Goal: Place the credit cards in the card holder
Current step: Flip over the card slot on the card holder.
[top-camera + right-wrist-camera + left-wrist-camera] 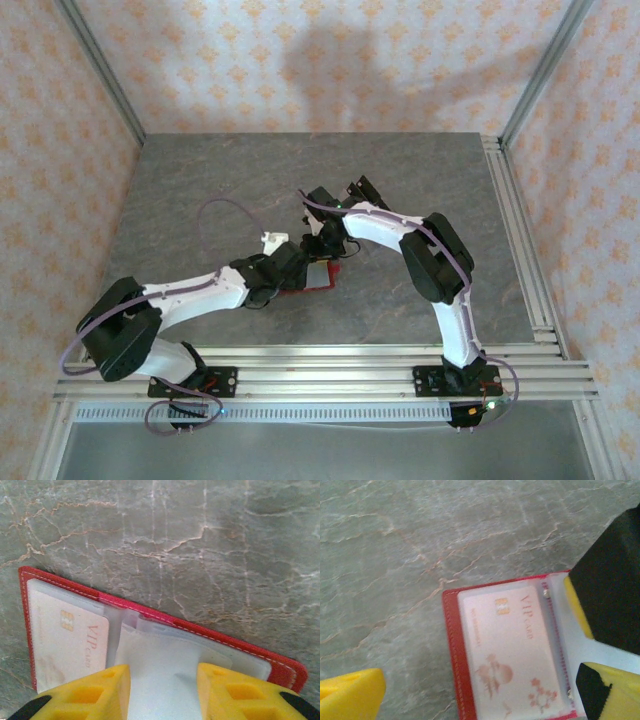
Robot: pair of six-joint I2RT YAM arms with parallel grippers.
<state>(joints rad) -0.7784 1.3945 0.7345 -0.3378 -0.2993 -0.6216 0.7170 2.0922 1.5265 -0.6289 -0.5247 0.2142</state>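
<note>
Red card holder (290, 672) lies open flat, mid-way across the grey marbled table (200, 190), between both arms. Grip status? (Jo)

On the left gripper (481, 677) the jaws are released and wide: one finger over bare table, the other over the holder, holding nothing. On the right gripper (162, 672) the yellow fingers (85, 690) are down over the holder's other half with a pale sheet between them. Card or clear sleeve, clamped or not: can't tell. (Lee)

Count? (Jo)

One holder. One credit card (510, 650) for certain, marked VIP, seated in a clear pocket. The pale sheet might be a second. Two grippers. (Lee)

Handling? (Jo)

My guess: a card is light, thin, stiff and slick. Pinch it across the long edges and feed a short edge into the slot. The holder looks soft and light, likely to skate on that smooth top, and the pocket mouths look floppy. Pin the red border with the free arm before pushing. (Lee)
</note>
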